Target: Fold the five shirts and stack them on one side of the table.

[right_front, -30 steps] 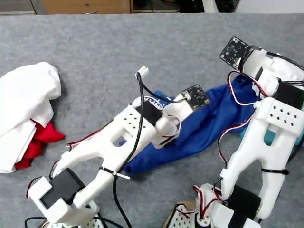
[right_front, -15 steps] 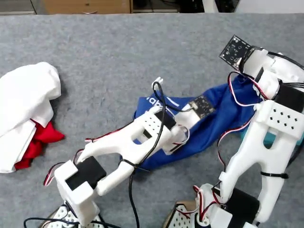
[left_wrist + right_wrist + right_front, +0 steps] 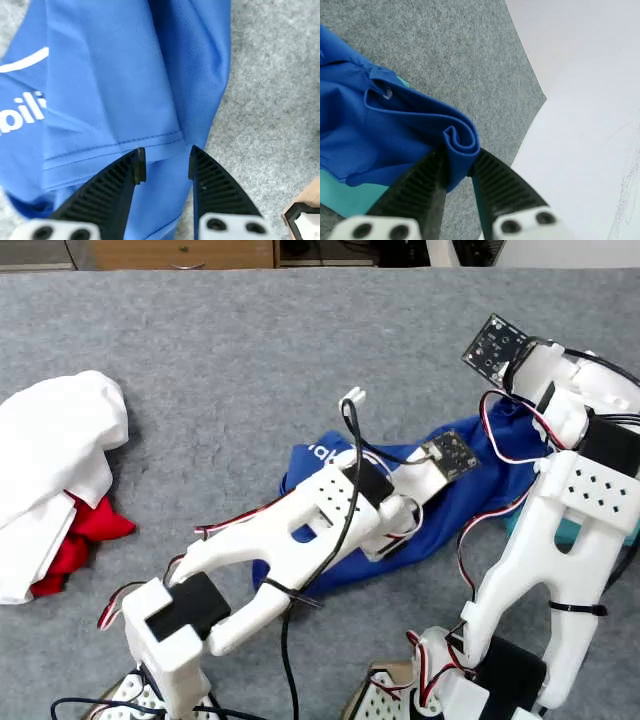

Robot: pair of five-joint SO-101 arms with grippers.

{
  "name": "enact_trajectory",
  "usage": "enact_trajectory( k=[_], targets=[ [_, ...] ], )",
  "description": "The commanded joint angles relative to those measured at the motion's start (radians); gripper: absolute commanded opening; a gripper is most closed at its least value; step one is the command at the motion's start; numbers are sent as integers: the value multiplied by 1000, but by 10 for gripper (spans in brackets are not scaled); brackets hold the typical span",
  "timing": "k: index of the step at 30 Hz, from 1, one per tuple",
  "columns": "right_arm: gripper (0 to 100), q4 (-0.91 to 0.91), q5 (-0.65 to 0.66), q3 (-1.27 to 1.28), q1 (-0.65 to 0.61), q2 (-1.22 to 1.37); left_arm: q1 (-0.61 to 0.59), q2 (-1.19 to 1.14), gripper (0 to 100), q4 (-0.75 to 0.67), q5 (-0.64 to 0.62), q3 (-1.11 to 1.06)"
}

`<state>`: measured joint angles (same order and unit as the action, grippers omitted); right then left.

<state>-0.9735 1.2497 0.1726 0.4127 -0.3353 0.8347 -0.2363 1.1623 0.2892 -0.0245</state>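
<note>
Right wrist view: right gripper (image 3: 459,156) clamps a rolled edge (image 3: 462,136) of the blue shirt (image 3: 385,132), apparently anchoring it. Left gripper (image 3: 166,162), jaws apart, straddles the hem (image 3: 115,146), likely for spreading.

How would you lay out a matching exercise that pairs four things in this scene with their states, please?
1 white shirt
2 red shirt
3 left gripper
4 right gripper

A shut on a fold of the blue shirt
B open over the blue shirt's hem
C partly tucked under another shirt
D crumpled heap on top

Pairs: 1-D, 2-C, 3-B, 4-A.
</note>
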Motion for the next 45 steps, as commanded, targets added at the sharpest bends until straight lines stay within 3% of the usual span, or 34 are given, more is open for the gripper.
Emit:
enact_trajectory(
  k=[1,13,27,30,36,45],
  targets=[
    [2,17,-9,-5,-12,-36,20,-33,154,-23,-8,46],
    [2,17,-8,-7,-12,-36,-71,-153,149,-15,-2,121],
    [2,17,-6,-8,-12,-38,-41,-154,104,-14,-2,147],
    [2,17,-6,-8,-12,-38,-38,-153,126,-5,-2,147],
    [2,17,-6,-8,-12,-38,-34,-160,179,166,-9,278],
    [2,17,-5,-8,-27,-38,-43,-171,179,124,-2,273]
  ],
)
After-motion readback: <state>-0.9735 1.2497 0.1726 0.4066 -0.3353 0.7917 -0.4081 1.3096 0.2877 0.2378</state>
